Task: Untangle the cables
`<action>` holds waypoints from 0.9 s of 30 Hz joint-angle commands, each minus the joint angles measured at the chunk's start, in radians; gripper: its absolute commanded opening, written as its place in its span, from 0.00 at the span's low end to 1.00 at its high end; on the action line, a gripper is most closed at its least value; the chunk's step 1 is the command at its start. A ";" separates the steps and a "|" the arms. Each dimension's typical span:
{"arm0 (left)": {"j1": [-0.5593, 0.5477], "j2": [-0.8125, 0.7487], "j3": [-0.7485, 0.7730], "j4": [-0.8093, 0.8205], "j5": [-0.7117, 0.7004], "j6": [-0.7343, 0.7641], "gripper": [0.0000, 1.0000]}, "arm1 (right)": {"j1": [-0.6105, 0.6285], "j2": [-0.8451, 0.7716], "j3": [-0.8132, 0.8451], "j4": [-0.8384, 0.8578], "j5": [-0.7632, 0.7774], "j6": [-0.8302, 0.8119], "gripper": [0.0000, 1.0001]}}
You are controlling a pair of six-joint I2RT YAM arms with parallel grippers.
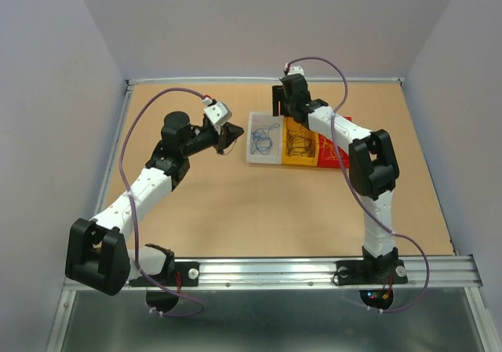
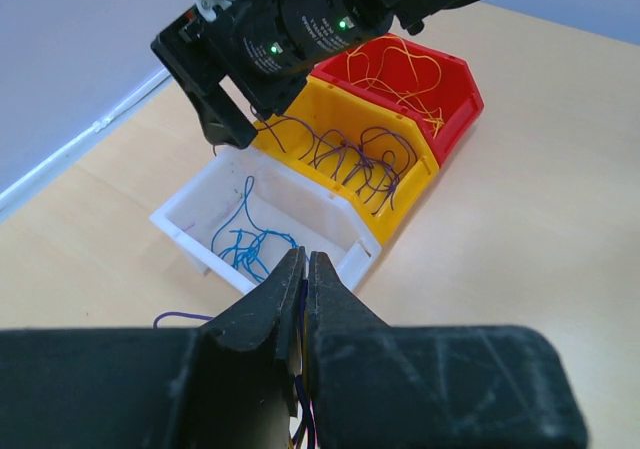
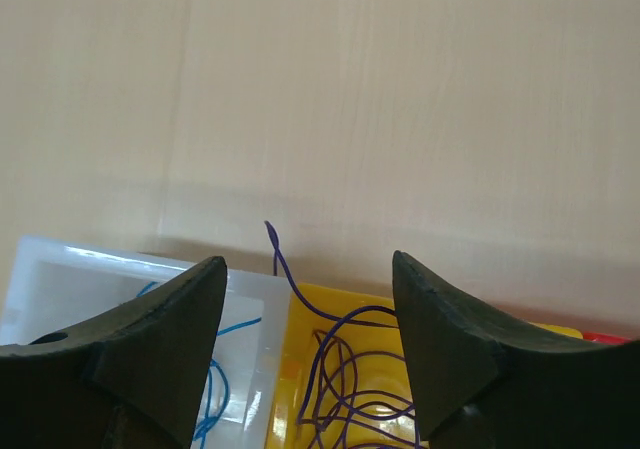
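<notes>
My right claw [image 3: 308,262] hangs wide open, empty, over the yellow bin [image 2: 405,204] of dark cables [image 2: 350,159]. My left claw [image 2: 304,267] is nearly closed on a few thin strands [image 2: 306,424] (hard to count). I'd draw one strand out by its free end, slowly.

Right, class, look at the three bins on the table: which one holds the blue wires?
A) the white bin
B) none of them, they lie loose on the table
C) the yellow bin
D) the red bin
A: the blue wires lie inside the white bin, while the yellow bin holds dark strands and the red bin holds orange strands.
</notes>
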 commanded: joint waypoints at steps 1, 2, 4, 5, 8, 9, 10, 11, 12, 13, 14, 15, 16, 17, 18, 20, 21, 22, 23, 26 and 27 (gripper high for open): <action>-0.004 0.000 0.030 0.026 0.018 0.017 0.14 | -0.015 0.009 0.054 -0.043 -0.015 -0.017 0.70; -0.006 -0.001 0.030 0.026 0.018 0.017 0.14 | -0.015 0.009 0.047 -0.043 -0.018 -0.017 0.69; -0.008 -0.004 0.030 0.026 0.016 0.020 0.14 | -0.015 0.008 0.037 -0.043 -0.018 -0.019 0.64; -0.008 -0.004 0.030 0.026 0.016 0.022 0.14 | -0.015 0.009 0.029 -0.043 -0.014 -0.020 0.64; -0.009 -0.003 0.030 0.026 0.013 0.023 0.14 | -0.020 0.023 0.032 -0.041 -0.010 -0.026 0.58; -0.009 0.000 0.028 0.026 0.013 0.023 0.14 | -0.022 0.027 0.035 -0.041 -0.015 -0.026 0.54; -0.011 -0.001 0.028 0.026 0.012 0.028 0.14 | -0.028 0.032 0.037 -0.044 -0.030 -0.028 0.49; -0.009 -0.001 0.028 0.026 0.007 0.028 0.14 | -0.029 0.034 0.038 -0.043 -0.036 -0.026 0.42; -0.009 0.000 0.028 0.026 0.009 0.028 0.14 | -0.031 0.038 0.041 -0.041 -0.043 -0.028 0.39; -0.011 -0.001 0.028 0.025 0.007 0.028 0.14 | -0.031 0.040 0.041 -0.041 -0.058 -0.029 0.36; -0.011 -0.001 0.028 0.025 0.007 0.030 0.14 | -0.032 0.043 0.046 -0.043 -0.067 -0.037 0.35; -0.012 0.000 0.028 0.025 0.007 0.030 0.14 | -0.032 0.049 0.050 -0.044 -0.082 -0.040 0.33; -0.014 0.002 0.028 0.025 0.006 0.030 0.14 | -0.032 0.049 0.052 -0.044 -0.090 -0.051 0.31; -0.012 0.002 0.028 0.025 0.006 0.030 0.14 | -0.032 0.051 0.054 -0.044 -0.096 -0.057 0.29; -0.014 0.002 0.030 0.025 0.004 0.031 0.14 | -0.032 0.051 0.054 -0.044 -0.102 -0.062 0.28; -0.014 0.002 0.030 0.023 0.004 0.031 0.14 | -0.034 0.051 0.052 -0.046 -0.124 -0.077 0.27; -0.014 0.003 0.031 0.021 0.003 0.031 0.14 | -0.032 0.051 0.054 -0.047 -0.135 -0.082 0.22; -0.015 0.003 0.030 0.021 0.003 0.033 0.14 | -0.032 0.051 0.054 -0.049 -0.153 -0.083 0.19; -0.015 0.003 0.031 0.020 0.003 0.033 0.14 | -0.031 0.048 0.050 -0.049 -0.162 -0.088 0.16; -0.018 0.003 0.031 0.020 -0.002 0.037 0.14 | -0.032 0.040 0.052 -0.049 -0.182 -0.089 0.00; -0.018 0.006 0.031 0.020 -0.002 0.036 0.14 | -0.032 0.037 0.052 -0.047 -0.179 -0.091 0.01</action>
